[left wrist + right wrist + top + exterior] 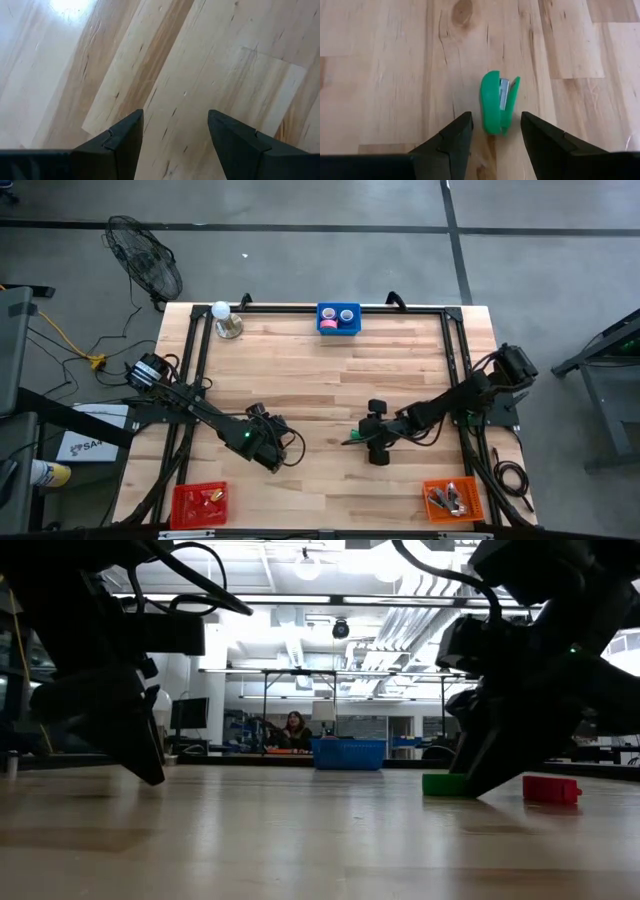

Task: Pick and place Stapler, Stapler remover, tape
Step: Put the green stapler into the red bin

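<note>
A small green stapler (499,102) lies on its side on the wood, just left of centre of my right gripper (374,442) in the high view. In the right wrist view my right gripper (495,131) is open, low over the table, a finger on either side of the stapler's near end, with gaps showing. The stapler (445,783) also shows in the low view beside that gripper. My left gripper (175,132) is open over bare wood near the table's middle left (268,448). Tape rolls (328,325) sit in a blue bin (338,307) at the far edge.
A red bin (198,502) stands at the near left corner and an orange bin (452,498) with items at the near right corner. A small red object (551,789) lies right of the stapler. A lamp-like object (226,320) stands at the far left. A person sits in the room beyond.
</note>
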`<state>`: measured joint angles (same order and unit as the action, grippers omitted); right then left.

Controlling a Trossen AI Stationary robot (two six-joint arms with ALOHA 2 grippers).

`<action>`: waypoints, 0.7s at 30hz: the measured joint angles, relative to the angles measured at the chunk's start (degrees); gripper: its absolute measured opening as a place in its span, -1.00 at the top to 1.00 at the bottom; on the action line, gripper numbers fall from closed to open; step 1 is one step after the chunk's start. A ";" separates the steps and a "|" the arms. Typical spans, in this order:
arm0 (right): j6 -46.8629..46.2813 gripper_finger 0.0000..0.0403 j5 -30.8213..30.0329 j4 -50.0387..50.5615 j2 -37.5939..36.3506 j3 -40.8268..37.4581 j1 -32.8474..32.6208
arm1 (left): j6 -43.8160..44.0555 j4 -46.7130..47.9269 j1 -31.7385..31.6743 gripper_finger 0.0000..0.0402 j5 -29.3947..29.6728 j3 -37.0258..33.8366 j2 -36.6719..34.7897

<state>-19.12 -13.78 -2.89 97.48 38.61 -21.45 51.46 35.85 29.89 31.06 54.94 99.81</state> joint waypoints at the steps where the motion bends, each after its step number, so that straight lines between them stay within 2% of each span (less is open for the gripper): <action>1: -0.19 0.18 0.03 -0.05 0.34 0.02 0.01 | 0.00 0.00 0.00 -0.07 -0.17 0.00 0.00; 10: 0.00 0.22 1.04 0.66 0.26 0.04 0.07 | 0.00 0.07 0.01 -0.07 -0.80 0.01 0.00; 21: 0.16 0.60 1.33 1.10 0.30 -0.04 0.02 | 0.29 0.01 0.00 -0.07 -1.00 0.02 0.00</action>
<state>-18.96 -12.45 -1.79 97.78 38.57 -21.43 51.75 35.86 29.89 30.06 54.95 99.81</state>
